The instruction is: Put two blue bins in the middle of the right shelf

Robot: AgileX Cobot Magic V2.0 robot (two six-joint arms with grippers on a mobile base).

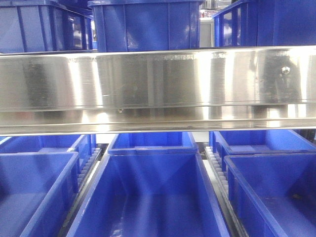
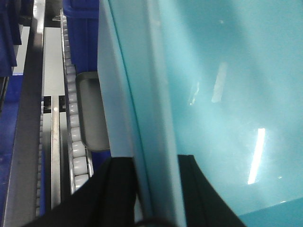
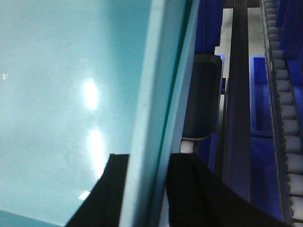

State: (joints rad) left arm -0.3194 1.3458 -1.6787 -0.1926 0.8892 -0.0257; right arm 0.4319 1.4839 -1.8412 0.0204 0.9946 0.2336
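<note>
Left hand (image 2: pixel 151 160) clamping pale bin (image 2: pixel 227 94), steel roller shelf (image 1: pixel 148 84)

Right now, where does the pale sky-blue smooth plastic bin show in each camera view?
Exterior front-facing: not in it; only dark royal-blue bins below a stainless steel rail.
Left wrist: pale sky-blue bin fills the right side, rim clamped in the left gripper.
Right wrist: fills the left side, rim clamped in the right gripper.
Shared landmark: white roller tracks.
</note>
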